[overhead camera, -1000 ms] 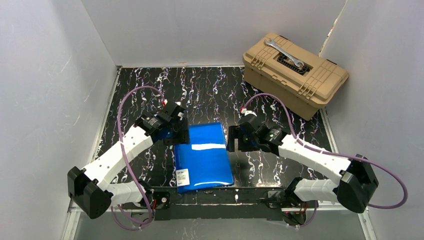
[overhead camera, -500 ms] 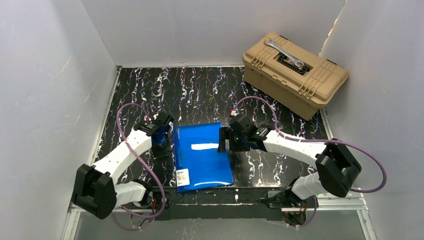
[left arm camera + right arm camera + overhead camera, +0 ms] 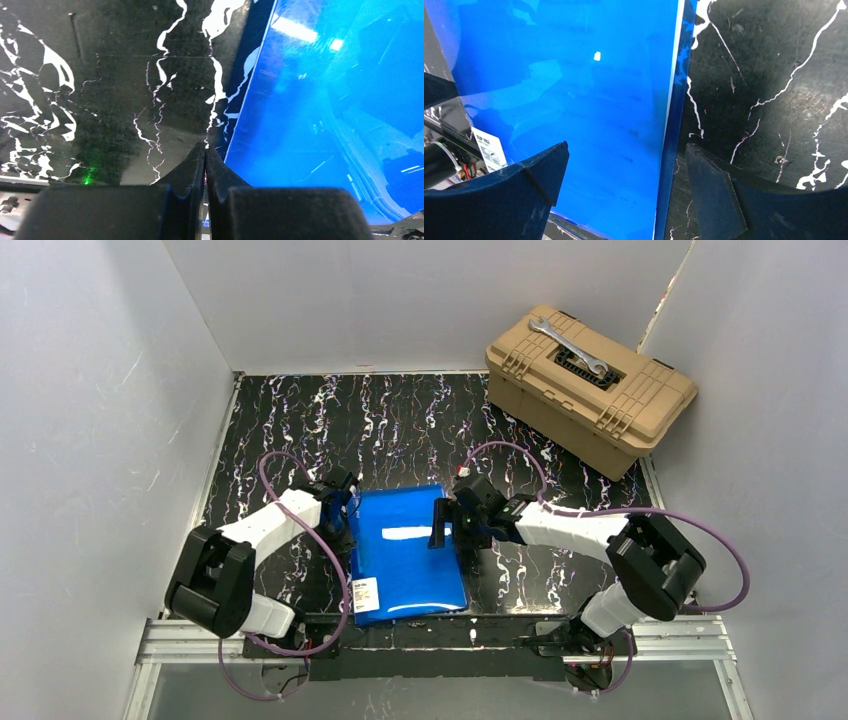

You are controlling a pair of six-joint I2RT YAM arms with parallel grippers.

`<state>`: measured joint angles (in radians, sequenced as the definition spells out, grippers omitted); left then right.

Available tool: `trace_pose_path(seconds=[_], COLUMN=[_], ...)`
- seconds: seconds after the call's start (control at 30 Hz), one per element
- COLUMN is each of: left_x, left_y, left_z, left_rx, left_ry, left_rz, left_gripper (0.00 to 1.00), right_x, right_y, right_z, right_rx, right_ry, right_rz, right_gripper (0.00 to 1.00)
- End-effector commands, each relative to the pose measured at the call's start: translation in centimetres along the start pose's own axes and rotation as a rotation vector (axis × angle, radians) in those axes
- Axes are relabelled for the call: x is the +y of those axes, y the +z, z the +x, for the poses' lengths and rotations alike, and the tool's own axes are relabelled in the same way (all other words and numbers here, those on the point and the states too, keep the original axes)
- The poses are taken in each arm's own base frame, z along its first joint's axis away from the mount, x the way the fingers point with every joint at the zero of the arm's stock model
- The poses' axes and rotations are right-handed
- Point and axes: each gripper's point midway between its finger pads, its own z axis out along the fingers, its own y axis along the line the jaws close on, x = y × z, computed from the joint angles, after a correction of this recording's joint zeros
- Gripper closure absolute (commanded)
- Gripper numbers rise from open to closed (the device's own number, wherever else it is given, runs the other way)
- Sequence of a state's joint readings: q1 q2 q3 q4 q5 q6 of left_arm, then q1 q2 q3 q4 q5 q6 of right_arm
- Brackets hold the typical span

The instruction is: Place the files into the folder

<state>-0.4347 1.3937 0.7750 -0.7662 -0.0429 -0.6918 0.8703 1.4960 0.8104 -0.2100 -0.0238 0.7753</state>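
- While one blue folder (image 3: 405, 550) lies flat and shut on the table (image 3: 300, 420), the left gripper (image 3: 205, 150) is just beside its left edge, fingers pressed together.
- Over the folder's right edge, the right gripper (image 3: 626, 147) has its two fingers spread wide.
- One tan box (image 3: 590, 390) with one wrench (image 3: 570, 347) on top stands far back right.

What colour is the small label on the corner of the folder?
White, with small dark print; the right wrist view shows the label best.
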Motion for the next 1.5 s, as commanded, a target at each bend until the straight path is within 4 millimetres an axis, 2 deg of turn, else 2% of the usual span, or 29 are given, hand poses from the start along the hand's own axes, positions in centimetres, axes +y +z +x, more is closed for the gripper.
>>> trace_pose_path(seconds=[0.0, 0.4, 0.7, 1.0, 1.47], left_x=[-0.6, -3.1, -7.0, -9.8, -9.7], left_y=[0.4, 1.2, 0.5, 2.1, 5.8], left_z=[0.3, -0.1, -0.7, 0.0, 1.5], left_rx=[0.025, 0.053, 0.017, 0.038, 0.097], left_ry=[-0.005, 0.023, 0.111, 0.188, 0.215], left_rz=[0.033, 0.113, 0.129, 0.081, -0.007], left_gripper=[1.00, 1.00, 1.00, 1.00, 1.00], right_x=[0.2, -1.2, -2.8, -4.4, -5.9], right_y=[0.8, 1.1, 1.1, 1.1, 1.0], right_z=[0.5, 2.8, 4.9, 6.7, 7.6], right_rx=[0.011, 0.050, 0.076, 0.100, 0.104], right_ry=[0.039, 0.070, 0.104, 0.113, 0.072], right_rz=[-0.037, -0.039, -0.031, 0.003, 0.099], right_gripper=[0.05, 0.05, 0.04, 0.05, 0.09])
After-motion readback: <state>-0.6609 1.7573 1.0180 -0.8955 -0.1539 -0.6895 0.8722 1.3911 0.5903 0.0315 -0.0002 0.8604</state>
